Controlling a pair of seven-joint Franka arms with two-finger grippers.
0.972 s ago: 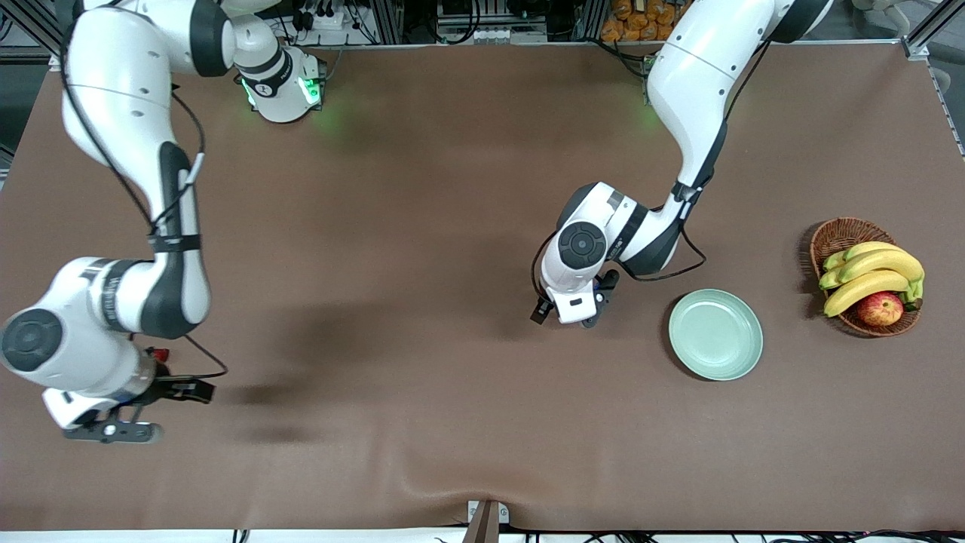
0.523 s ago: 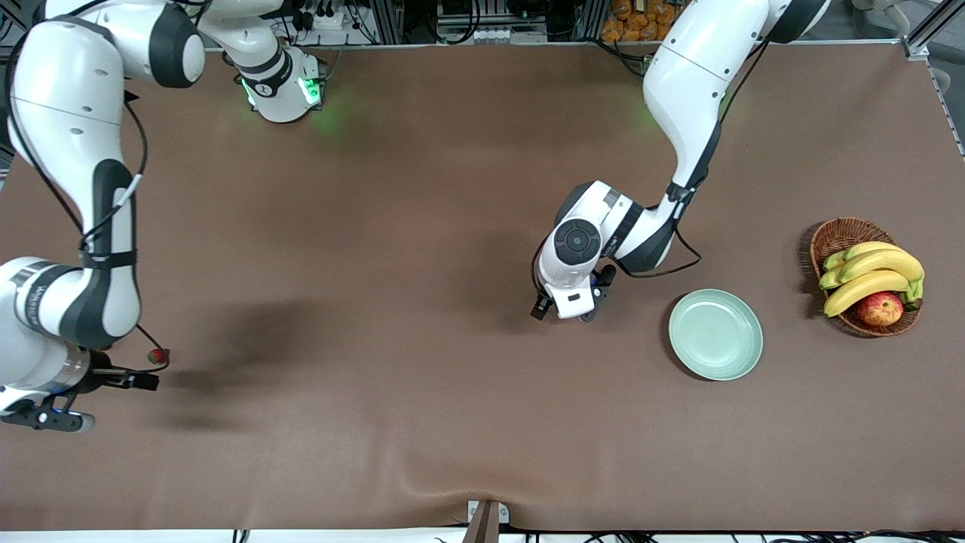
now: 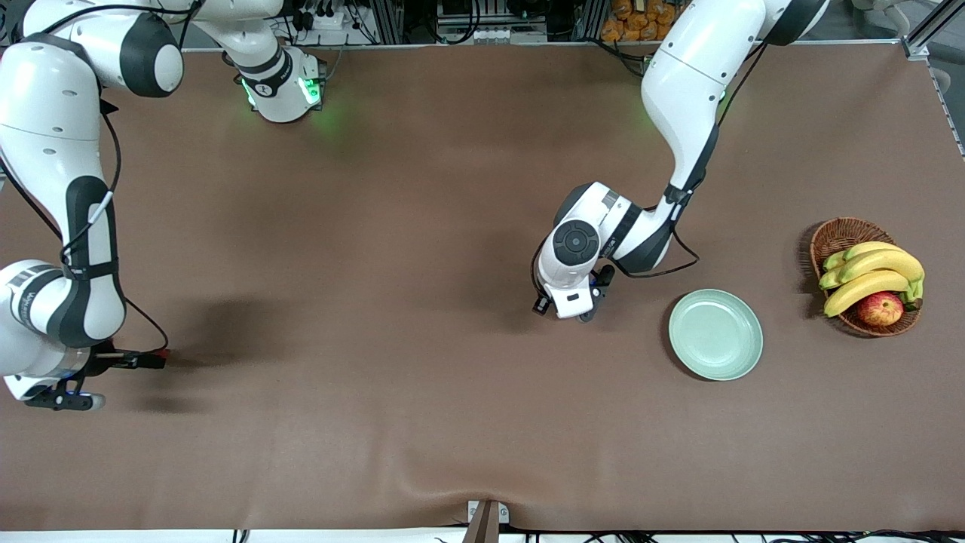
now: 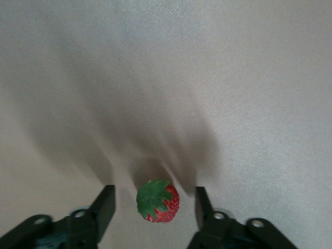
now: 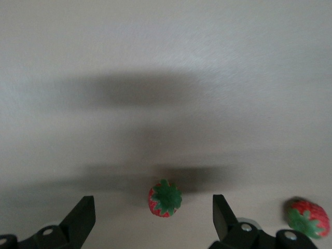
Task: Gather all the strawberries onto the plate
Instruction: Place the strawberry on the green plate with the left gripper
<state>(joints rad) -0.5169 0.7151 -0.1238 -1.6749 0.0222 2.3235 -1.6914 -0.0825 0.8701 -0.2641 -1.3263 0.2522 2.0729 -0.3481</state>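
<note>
Between spread left claw (image 4: 153,207) fingers: one strawberry (image 4: 157,200) on surface (image 3: 422,226). Between spread right claw (image 5: 153,220) fingers near surface's right-arm edge: another strawberry (image 5: 165,198).

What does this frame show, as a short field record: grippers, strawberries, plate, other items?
left gripper: open, straddling one strawberry on the table
right gripper: open, over a strawberry at the right arm's end of the table; another strawberry beside it
plate: holds no berries
basket: bananas, apple
</note>
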